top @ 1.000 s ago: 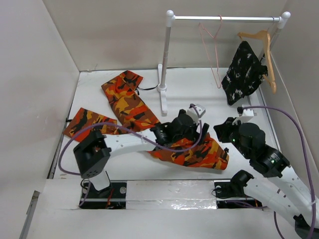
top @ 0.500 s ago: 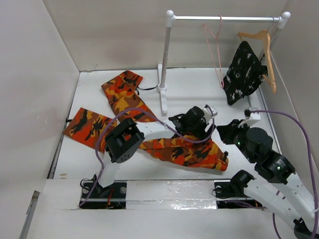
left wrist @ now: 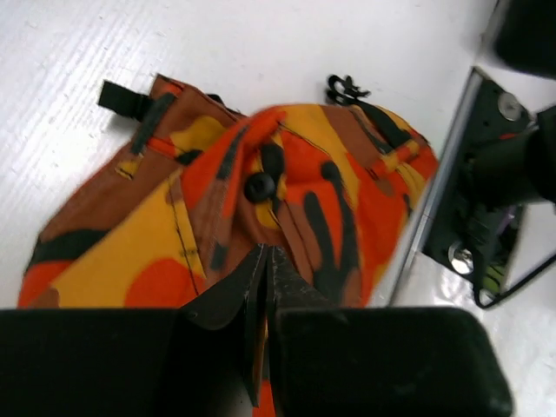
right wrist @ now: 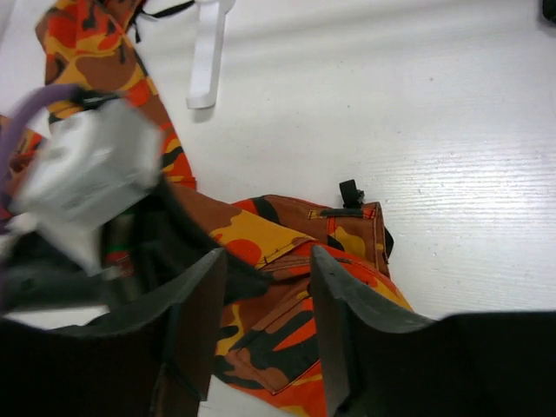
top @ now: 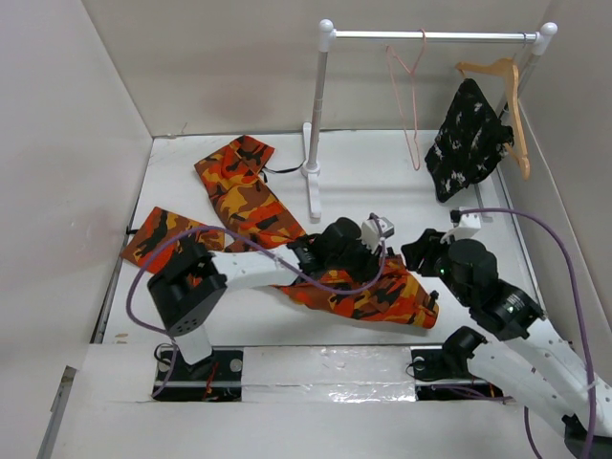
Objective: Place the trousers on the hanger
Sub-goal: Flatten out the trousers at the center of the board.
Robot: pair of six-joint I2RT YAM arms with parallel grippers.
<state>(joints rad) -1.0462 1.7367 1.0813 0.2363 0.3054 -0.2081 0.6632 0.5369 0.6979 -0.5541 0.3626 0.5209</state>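
The camouflage trousers [top: 239, 191] lie on the table, legs toward the far left and the bunched waist [top: 382, 296] near the front centre. My left gripper [top: 368, 266] rests low on that waist. In the left wrist view its jaws [left wrist: 268, 254] are pressed together, tips in a fold of fabric just below a black button [left wrist: 258, 187]. My right gripper [top: 426, 253] hovers open over the waist's right end, and in its wrist view [right wrist: 268, 256] fabric shows between the fingers without touching them. The pink hanger [top: 413, 96] hangs bare on the rail.
The white rack [top: 317, 115] stands at the back with its foot [right wrist: 208, 61] on the table. A wooden hanger [top: 502, 91] on the rail carries a black speckled garment [top: 469, 139]. The left wrist [right wrist: 87, 174] sits close beside the right fingers. Walls enclose the table.
My left gripper went from wide open to shut on the waist fabric after its arm swung right and back. My right gripper opened from nearly shut. The pink hanger sways slightly.
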